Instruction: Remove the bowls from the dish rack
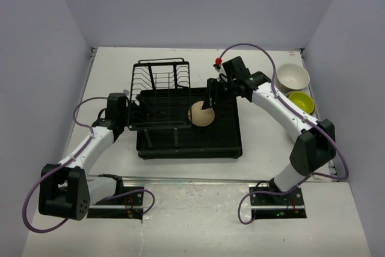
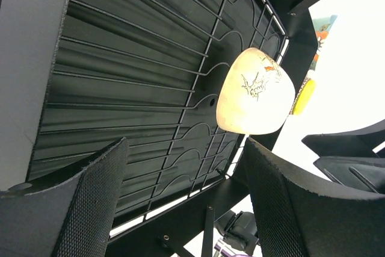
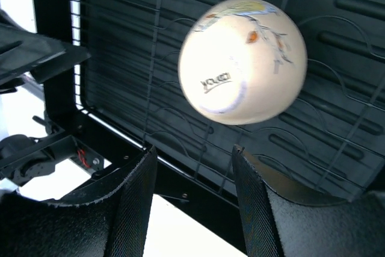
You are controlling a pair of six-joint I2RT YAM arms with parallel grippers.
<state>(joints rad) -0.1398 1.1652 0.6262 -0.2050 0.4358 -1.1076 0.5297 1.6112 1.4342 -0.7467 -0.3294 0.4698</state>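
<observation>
Hovering at 1 o'clock of the cream bowl (image 1: 201, 115), the right gripper (image 1: 210, 102) is half open, empty; the bowl is lying tipped inside the dish rack (image 1: 224, 140). The left gripper (image 2: 186, 148) is gaping wide at the rack's 9 o'clock.

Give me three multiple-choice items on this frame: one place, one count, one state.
1. Where is the yellow-green bowl? A in the rack; B on the table, right of the rack; C stacked in another bowl.
2. How many bowls lie in the dish rack in the top view? A one; B two; C three.
3. The right gripper is: A shut on a bowl; B open; C out of view.

B: it sits on the table beside the white bowl.
A: only the cream bowl is there, upside down.
B: its fingers stand apart, short of that bowl.
</observation>
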